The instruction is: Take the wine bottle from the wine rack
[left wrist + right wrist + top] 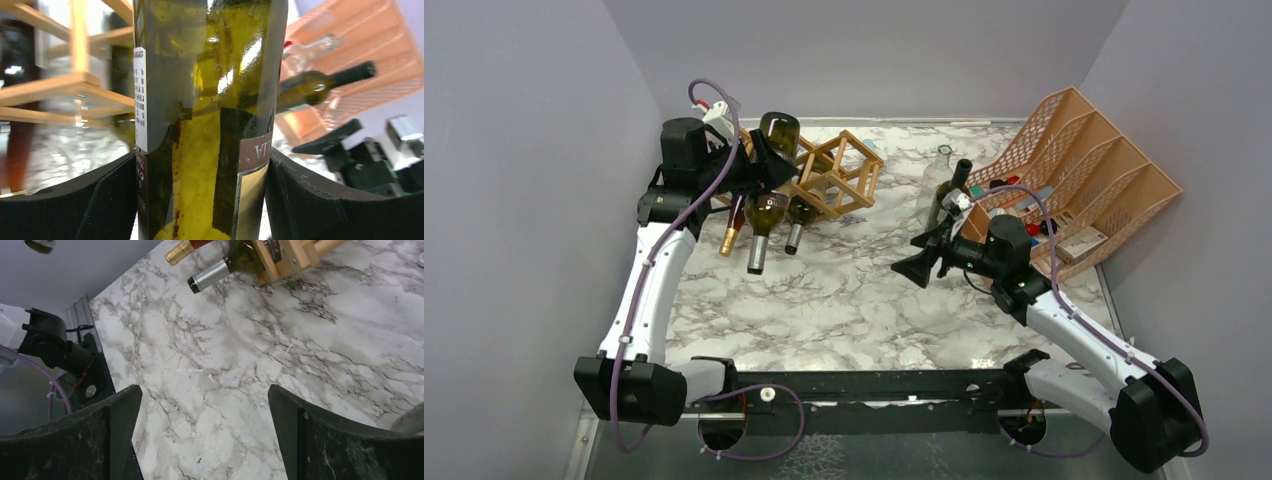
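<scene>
My left gripper (767, 170) is shut on a green wine bottle (765, 212) above the tan wooden wine rack (839, 175). The bottle's base (779, 130) points to the back wall and its silver-capped neck (757, 258) points to the near edge. In the left wrist view the bottle (205, 100) fills the gap between both black fingers (100, 200), with the rack (75, 82) blurred to its left. My right gripper (919, 268) is open and empty above the marble table (210, 365), right of centre.
Two more bottles, one gold-capped (731, 238) and one grey-capped (795, 232), lie in the rack with necks sticking out. A peach mesh organiser (1094, 170) stands at the back right, with a clear bottle (935, 180) and a dark green bottle (954, 195) upright before it. Walls close in on both sides.
</scene>
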